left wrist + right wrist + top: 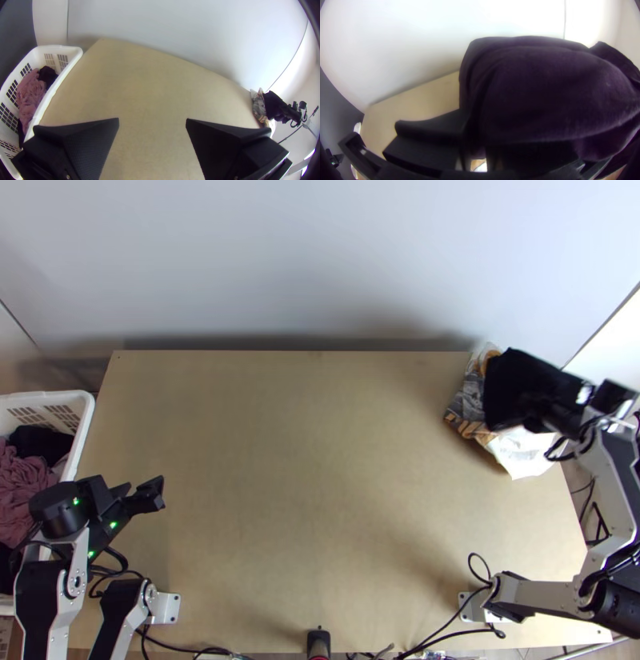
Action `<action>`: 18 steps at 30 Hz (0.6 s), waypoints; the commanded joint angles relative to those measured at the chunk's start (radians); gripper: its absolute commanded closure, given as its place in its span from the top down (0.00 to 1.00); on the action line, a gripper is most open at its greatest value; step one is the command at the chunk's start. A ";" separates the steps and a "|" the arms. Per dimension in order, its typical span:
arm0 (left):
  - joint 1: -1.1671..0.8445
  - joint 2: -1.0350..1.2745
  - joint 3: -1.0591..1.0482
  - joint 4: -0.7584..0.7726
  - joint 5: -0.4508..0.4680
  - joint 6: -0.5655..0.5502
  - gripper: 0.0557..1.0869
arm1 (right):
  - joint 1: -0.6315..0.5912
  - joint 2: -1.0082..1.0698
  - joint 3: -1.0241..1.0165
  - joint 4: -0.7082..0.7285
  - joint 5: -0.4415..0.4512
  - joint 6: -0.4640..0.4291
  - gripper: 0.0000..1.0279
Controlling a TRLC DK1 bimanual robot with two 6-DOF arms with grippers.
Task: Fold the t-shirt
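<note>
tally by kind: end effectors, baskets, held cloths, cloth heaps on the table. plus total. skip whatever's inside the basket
End effectors: 2 (left end effector, right end effector)
Laundry basket: 1
Held dark cloth: 1
Patterned and white cloth heap, far right corner: 1
Total: 5

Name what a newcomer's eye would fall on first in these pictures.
Probably the dark cloth, bunched in the right gripper by the patterned and white pile at the table's far right. Next, perhaps, the white basket beside the table's left edge, with pink cloth inside. The left gripper, fingers apart, is near that side.
</note>
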 commanded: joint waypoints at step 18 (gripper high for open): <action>0.003 -0.083 0.094 -0.132 0.008 0.019 0.95 | 0.013 -0.139 -0.168 -0.067 0.064 0.094 0.96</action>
